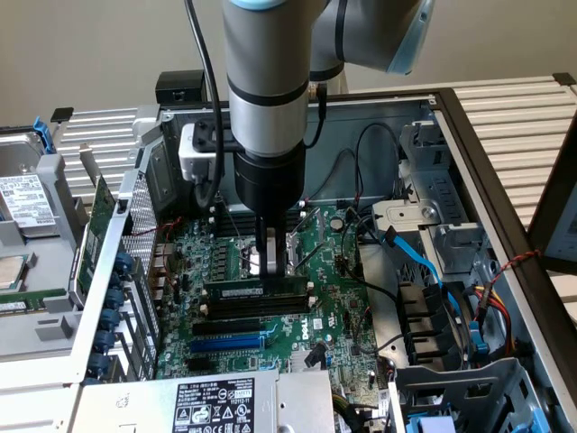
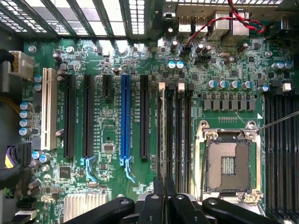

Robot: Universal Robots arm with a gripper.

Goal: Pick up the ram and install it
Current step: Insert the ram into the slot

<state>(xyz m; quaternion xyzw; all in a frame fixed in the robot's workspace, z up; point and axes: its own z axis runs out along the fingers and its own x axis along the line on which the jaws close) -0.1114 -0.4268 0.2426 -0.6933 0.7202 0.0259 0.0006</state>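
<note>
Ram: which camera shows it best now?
The exterior view: the ram shows its long side, standing upright under the hand. The wrist view looks down on its thin top edge, so little of it shows.

I'm watching my arm [image 1: 266, 81] showing silver-grey tubing, pale blue joint caps [image 1: 410, 41], a black cable [image 1: 206, 81] running alongside, and a black claw [image 1: 273, 264].

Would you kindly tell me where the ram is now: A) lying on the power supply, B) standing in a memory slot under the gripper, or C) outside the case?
B: in the exterior view the ram stands on edge in a slot on the motherboard, right below the gripper.
</note>
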